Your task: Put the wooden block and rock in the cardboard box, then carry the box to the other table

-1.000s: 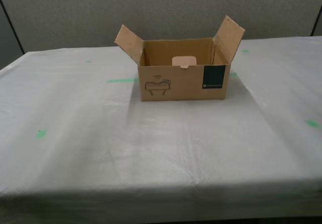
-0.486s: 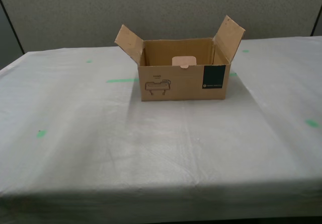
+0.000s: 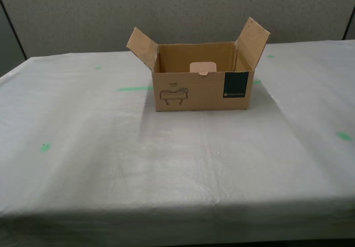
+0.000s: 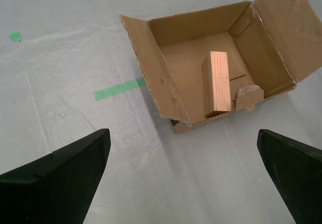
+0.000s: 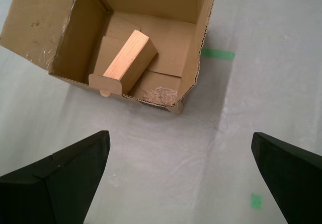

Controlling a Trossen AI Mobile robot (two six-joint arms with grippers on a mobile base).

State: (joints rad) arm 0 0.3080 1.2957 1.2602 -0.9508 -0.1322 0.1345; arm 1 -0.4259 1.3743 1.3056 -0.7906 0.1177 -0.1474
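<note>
The cardboard box [image 3: 199,89] stands open on the table [image 3: 83,158], its side flaps raised. Inside it lies the wooden block [image 4: 219,80] [image 5: 128,58], with the rock [image 4: 246,90] [image 5: 161,94] beside it against the front wall. My second gripper [image 4: 182,133] hovers open above the cloth, short of the box [image 4: 156,68]. My first gripper [image 5: 179,134] also hangs open over the cloth, near the box [image 5: 196,48] from its other side. Neither gripper holds anything. No arm shows in the exterior view.
Green tape marks [image 3: 133,88] [image 3: 45,146] [image 3: 344,136] dot the wrinkled white cloth. A grey partition wall [image 3: 177,8] runs behind the table. The table's front edge [image 3: 177,216] lies near the camera.
</note>
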